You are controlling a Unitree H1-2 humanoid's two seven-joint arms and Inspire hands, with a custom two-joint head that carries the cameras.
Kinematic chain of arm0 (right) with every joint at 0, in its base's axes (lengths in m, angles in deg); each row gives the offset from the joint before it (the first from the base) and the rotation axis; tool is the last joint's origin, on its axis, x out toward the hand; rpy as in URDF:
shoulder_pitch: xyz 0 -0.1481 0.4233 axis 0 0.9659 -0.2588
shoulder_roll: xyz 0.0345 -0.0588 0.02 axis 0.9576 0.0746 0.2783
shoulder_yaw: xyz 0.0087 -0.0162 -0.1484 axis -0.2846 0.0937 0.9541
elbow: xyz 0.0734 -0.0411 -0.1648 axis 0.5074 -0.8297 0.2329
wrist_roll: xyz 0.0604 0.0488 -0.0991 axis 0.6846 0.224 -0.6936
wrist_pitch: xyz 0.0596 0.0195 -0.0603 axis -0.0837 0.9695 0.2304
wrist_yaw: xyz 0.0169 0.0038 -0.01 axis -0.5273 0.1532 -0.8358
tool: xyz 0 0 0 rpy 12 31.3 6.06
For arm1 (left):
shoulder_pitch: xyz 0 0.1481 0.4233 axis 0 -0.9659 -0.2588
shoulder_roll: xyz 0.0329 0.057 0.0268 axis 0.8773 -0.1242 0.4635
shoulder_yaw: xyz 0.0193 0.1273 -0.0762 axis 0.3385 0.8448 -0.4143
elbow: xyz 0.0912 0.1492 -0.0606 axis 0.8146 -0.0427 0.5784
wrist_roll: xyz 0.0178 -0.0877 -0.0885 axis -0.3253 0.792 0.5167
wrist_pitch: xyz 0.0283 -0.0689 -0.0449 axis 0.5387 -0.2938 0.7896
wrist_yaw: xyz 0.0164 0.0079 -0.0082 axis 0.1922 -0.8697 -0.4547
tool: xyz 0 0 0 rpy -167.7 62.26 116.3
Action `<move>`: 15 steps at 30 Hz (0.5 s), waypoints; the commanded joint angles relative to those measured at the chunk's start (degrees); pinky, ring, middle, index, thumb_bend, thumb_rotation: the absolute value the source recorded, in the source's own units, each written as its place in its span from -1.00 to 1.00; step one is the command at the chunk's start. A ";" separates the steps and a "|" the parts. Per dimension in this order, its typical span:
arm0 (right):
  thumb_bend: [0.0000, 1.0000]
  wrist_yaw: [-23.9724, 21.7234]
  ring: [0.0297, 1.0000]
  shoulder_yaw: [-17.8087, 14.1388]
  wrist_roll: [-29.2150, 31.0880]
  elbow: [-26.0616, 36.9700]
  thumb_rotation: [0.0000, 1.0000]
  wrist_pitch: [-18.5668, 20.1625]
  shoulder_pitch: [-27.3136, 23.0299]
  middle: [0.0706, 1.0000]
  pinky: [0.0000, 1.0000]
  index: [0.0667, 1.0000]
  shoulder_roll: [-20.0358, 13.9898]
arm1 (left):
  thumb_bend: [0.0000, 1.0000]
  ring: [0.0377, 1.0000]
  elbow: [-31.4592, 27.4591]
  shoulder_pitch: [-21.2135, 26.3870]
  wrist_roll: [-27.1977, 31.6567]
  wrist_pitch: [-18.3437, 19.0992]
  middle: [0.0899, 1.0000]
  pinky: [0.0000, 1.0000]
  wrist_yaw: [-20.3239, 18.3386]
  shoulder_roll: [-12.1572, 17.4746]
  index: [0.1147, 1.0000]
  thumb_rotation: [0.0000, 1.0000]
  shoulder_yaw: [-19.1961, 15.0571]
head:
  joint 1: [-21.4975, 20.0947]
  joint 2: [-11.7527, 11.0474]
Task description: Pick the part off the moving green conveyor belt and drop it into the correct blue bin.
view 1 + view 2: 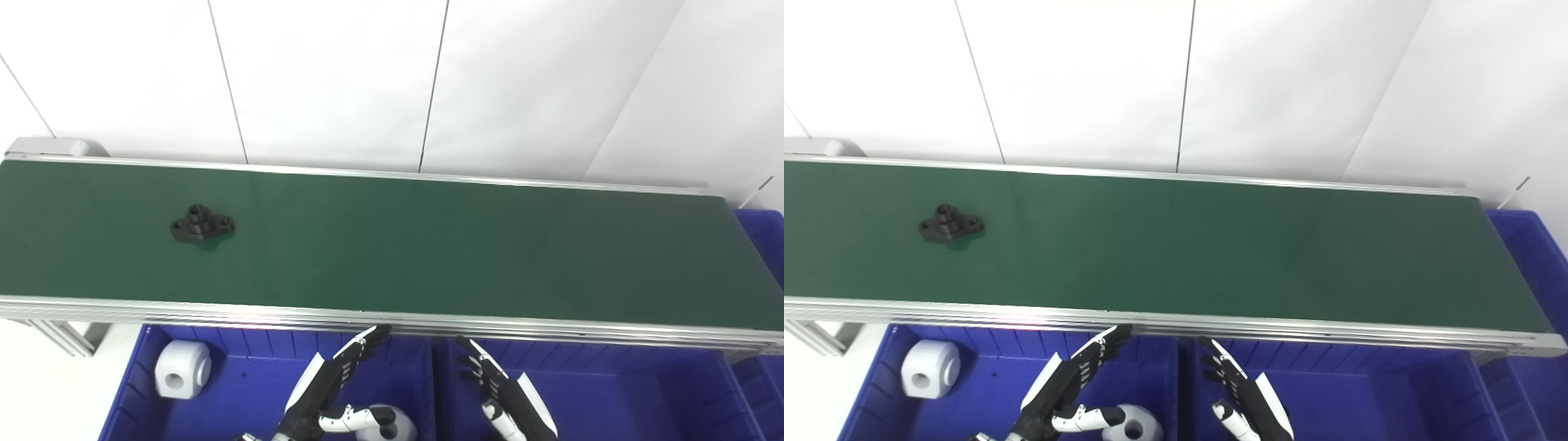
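Observation:
A black flanged part (202,223) with a raised hub lies on the green conveyor belt (429,245) toward its left end; it also shows in the right eye view (950,224). My left hand (334,383) is open and empty, held over the left blue bin (135,392) below the belt's near rail. My right hand (505,392) is open and empty over the right blue bin (643,392). Both hands are far to the right of the part and below the belt.
A white cylindrical part (180,369) lies in the left bin's far corner, and another white part (386,424) lies under my left hand. A third blue bin (762,233) stands at the belt's right end. The aluminium rail (392,318) edges the belt.

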 commanded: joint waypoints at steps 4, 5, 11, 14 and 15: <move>0.83 0.72 0.81 0.12 0.91 0.81 1.00 -3.36 -0.47 0.94 0.68 0.88 -0.37 | 0.85 0.84 -1.32 0.66 0.01 -2.36 0.81 0.87 0.64 -0.72 0.75 0.15 0.32 | 0.15 -0.68; 0.83 0.62 0.81 0.09 1.04 0.78 1.00 -3.36 -0.38 0.94 0.68 0.88 -0.33 | 0.85 0.84 -1.26 0.58 -0.22 -2.35 0.81 0.87 0.76 -0.72 0.75 0.15 0.33 | 0.22 -0.86; 0.86 0.85 0.81 0.07 1.02 0.44 1.00 -3.36 -0.77 0.94 0.68 0.88 -0.42 | 0.87 0.88 -0.92 0.75 -0.19 -2.22 0.83 0.91 0.62 -0.88 0.76 0.16 0.32 | 1.09 -0.56; 0.86 0.80 0.81 0.08 1.06 0.25 1.00 -3.36 -0.92 0.94 0.68 0.89 -0.56 | 0.86 0.85 -0.58 0.98 -0.16 -2.40 0.82 0.88 0.80 -0.90 0.76 0.16 0.44 | 1.11 -0.62; 0.85 0.82 0.82 0.11 1.06 0.25 1.00 -3.36 -0.94 0.94 0.68 0.89 -0.62 | 0.85 0.84 -0.52 1.02 -0.08 -2.41 0.81 0.87 0.77 -0.93 0.76 0.15 0.45 | 1.11 -0.62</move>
